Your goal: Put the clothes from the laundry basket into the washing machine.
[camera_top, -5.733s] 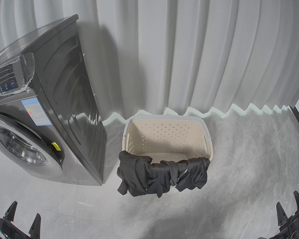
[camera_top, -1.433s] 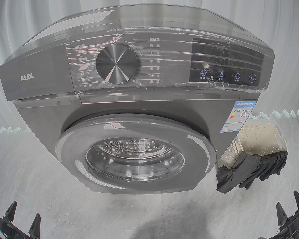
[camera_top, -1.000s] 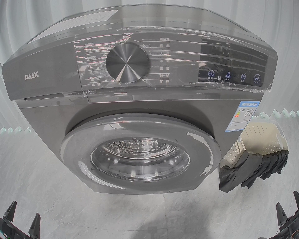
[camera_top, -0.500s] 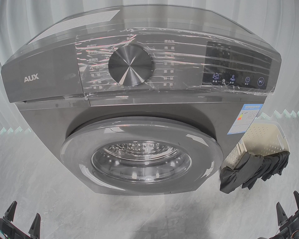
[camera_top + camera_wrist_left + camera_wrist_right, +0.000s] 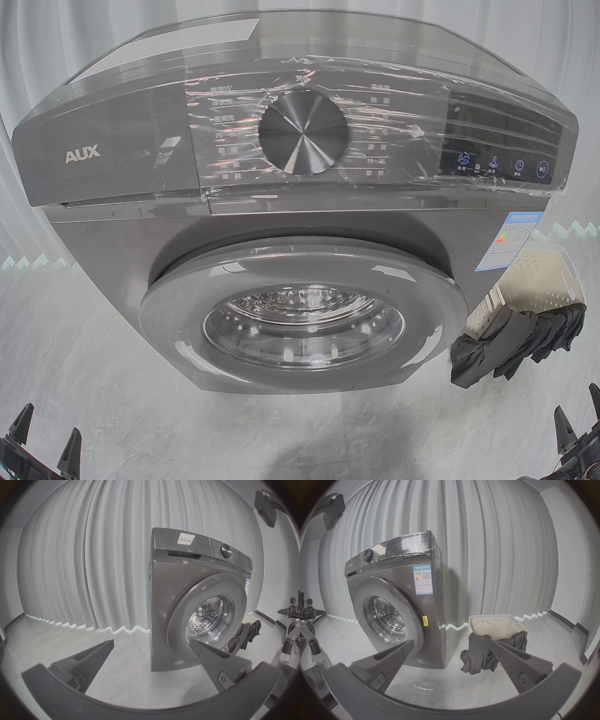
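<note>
The washing machine (image 5: 300, 206) stands right in front, its round door (image 5: 303, 315) shut, w/ the drum visible behind the glass; the drum looks empty. The laundry basket (image 5: 553, 284) sits on the floor (image 5: 94, 350) just beside the machine, at approx. 4 o'clock from the door, and the dark clothes (image 5: 500, 340) hang over its near rim. In the head view the left gripper (image 5: 50, 422) is low at 7 o'clock and the right gripper (image 5: 575, 400) at 5 o'clock. Both have the fingers apart and hold nothing, and both are well apart from the door and the clothes.

I judge the step in hand is to open the door, because the clothes cannot go in before that. To do it well, first find the handle — I cannot tell on which side of the door ring it is, so check the rim before reaching. Hook a finger behind the edge and pull along the door's arc, not straight back. Swing it fully open, so it does not block the way btw. basket and opening. Keep the other arm out of the swing path. The basket is close on the 4 o'clock side, so a door opening that way may brush the clothes — check the clearance.
</note>
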{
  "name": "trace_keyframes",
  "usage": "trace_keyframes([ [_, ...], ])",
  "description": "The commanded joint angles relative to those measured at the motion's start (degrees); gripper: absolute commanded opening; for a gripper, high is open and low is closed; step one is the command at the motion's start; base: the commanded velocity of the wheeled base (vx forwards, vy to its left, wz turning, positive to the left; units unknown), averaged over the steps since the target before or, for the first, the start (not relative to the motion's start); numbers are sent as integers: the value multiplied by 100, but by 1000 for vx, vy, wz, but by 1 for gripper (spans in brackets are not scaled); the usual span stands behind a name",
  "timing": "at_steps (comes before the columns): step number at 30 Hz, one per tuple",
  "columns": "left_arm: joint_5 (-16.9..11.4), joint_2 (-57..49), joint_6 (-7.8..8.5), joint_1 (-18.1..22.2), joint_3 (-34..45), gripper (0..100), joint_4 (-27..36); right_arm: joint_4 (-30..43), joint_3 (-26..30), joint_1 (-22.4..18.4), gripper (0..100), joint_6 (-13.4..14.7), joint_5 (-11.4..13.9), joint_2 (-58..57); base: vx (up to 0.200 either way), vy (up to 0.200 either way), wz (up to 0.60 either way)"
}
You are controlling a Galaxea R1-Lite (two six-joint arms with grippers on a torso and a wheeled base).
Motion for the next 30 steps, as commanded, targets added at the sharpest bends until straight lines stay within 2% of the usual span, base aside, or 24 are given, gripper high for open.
trace_keyframes([
  [1,-2,-101,-7,2,92,100,-1,0,92,4,100,2,-1,-93,0,0,0],
  [28,7,-101,2,2,92,100,-1,61,57,-14,100,-77,35,-93,0,0,0],
  [29,7,-101,-7,2,92,100,-1,-9,92,-14,100,-236,210,-93,0,0,0],
  [30,7,-101,-7,2,92,100,-1,-18,92,-14,100,-280,316,-93,0,0,0],
])
